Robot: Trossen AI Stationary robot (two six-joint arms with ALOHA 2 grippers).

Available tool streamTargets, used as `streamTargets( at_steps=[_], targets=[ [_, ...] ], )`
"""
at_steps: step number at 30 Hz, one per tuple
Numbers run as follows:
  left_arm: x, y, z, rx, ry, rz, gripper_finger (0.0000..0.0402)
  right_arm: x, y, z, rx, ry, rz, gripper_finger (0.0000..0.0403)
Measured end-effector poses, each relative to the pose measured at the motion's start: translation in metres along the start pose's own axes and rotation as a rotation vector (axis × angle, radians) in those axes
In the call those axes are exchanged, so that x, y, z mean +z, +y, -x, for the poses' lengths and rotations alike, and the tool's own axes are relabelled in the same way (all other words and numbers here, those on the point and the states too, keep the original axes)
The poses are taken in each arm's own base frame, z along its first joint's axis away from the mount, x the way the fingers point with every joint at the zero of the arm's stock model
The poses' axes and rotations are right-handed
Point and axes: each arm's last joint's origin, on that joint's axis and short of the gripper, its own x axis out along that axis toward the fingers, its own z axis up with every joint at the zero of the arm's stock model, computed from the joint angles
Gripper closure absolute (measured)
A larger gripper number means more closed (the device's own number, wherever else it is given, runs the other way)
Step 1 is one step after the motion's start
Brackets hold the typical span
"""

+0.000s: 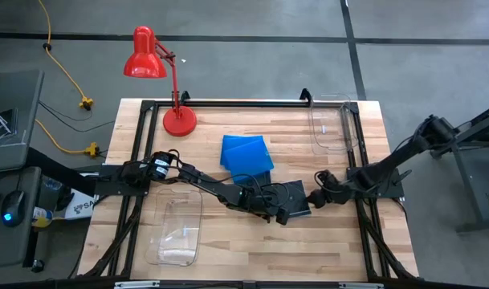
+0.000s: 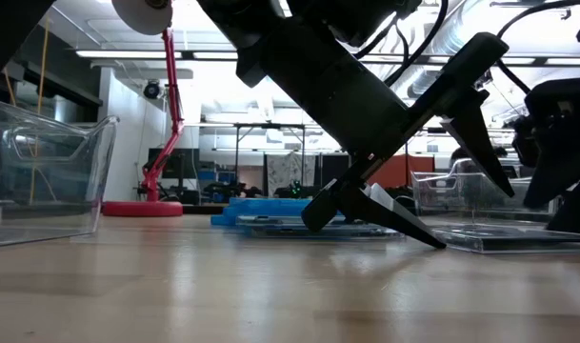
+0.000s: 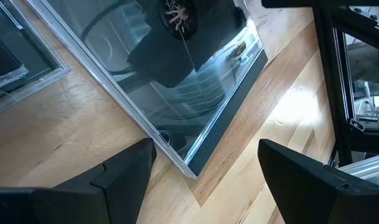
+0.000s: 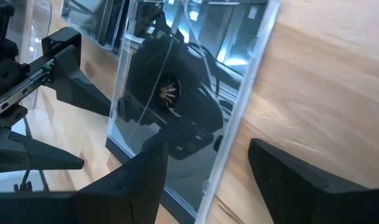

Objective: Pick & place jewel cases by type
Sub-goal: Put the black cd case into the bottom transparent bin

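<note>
Both arms reach in over the middle of the bench (image 1: 228,249). The dark jewel case (image 1: 295,199) lies flat on the wood between them, just right of centre, with its black spine edge along the near side. The left gripper (image 1: 270,210) hangs low at that case's near left corner, its jaws spread apart and holding nothing. The right gripper (image 1: 312,197) sits at the case's right edge, jaws likewise parted and empty. A stack of blue jewel cases (image 1: 246,153) rests a little farther back, left of the dark one. A clear bin (image 1: 176,230) stands near left, another clear bin (image 1: 332,122) far right, and a red lamp (image 1: 157,80) far left.
</note>
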Motion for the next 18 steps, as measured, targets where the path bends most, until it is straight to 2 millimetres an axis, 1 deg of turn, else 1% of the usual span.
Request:
streamTargets(
  at_steps=[8,18],
  targets=[
    [0.0,0.0001,0.0,0.0,-0.001,-0.001,0.011,-0.0027,0.0018,-0.0105,0.008,-0.018,-0.001,0.0176],
    [0.0001,-0.0001,0.0002,0.0,0.0,-0.008,0.011,-0.0009,0.0099,-0.0111,0.108,-0.087,0.043,0.0176]
  ],
)
